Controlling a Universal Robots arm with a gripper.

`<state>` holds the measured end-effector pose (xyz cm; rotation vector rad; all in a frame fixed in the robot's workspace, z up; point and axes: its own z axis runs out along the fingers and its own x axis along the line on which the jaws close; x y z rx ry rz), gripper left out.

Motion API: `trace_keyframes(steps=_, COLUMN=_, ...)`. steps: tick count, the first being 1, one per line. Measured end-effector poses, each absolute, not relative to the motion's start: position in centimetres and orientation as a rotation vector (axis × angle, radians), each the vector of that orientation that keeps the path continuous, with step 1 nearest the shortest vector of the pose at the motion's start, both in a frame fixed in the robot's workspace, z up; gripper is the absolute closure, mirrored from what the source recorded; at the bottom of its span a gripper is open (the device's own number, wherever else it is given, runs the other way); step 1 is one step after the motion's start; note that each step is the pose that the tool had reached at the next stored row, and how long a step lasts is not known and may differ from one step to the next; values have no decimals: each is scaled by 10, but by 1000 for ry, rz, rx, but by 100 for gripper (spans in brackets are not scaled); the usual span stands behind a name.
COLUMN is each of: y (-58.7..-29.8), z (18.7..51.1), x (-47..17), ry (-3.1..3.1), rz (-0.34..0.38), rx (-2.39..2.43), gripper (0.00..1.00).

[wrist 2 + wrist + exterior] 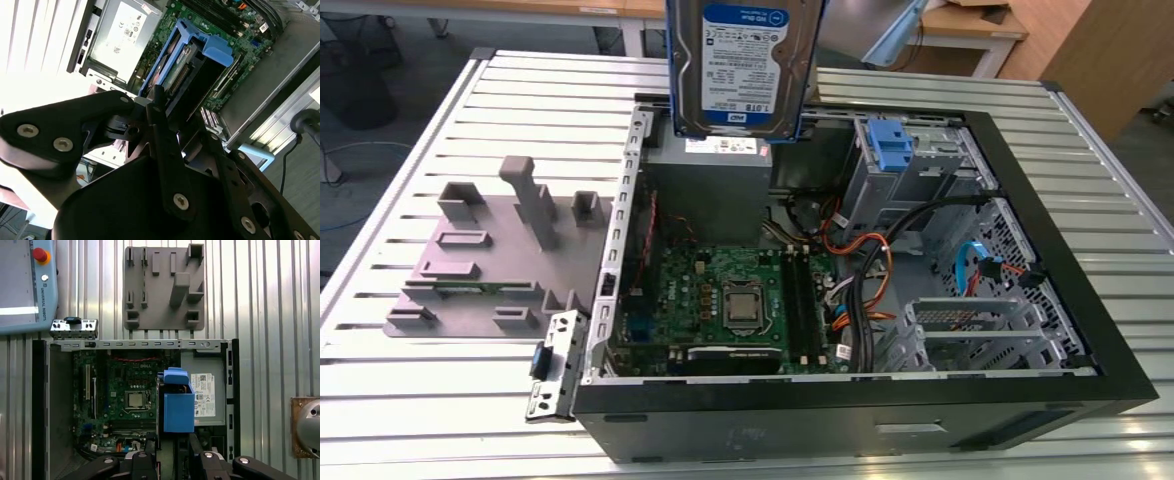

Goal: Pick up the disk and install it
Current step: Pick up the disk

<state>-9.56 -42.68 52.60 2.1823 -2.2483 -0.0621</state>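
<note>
The gripper (172,441), jaws clamped on either side of it, holds the disk (744,65) upright (label toward the exterior camera) above the open computer case (854,430), long axis pointing down.

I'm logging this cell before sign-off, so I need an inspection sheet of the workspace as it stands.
Surface: ribbed metal table, carrying the open computer case.
Job's things: the disk held in the air above the case, not installed.
Clutter: grey fixture tray and a metal bracket beside the case.
Grippers: gripper shut on the disk.
Cables: orange, black and blue cables inside the case.
Surroundings: teach pendant near the case; wooden desks behind.
</note>
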Motion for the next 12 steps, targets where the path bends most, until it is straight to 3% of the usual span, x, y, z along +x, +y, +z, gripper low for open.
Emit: trace_keyframes(steps=12, y=-427, z=526, x=-96, ry=-2247, rz=-59, rx=2181, gripper=65)
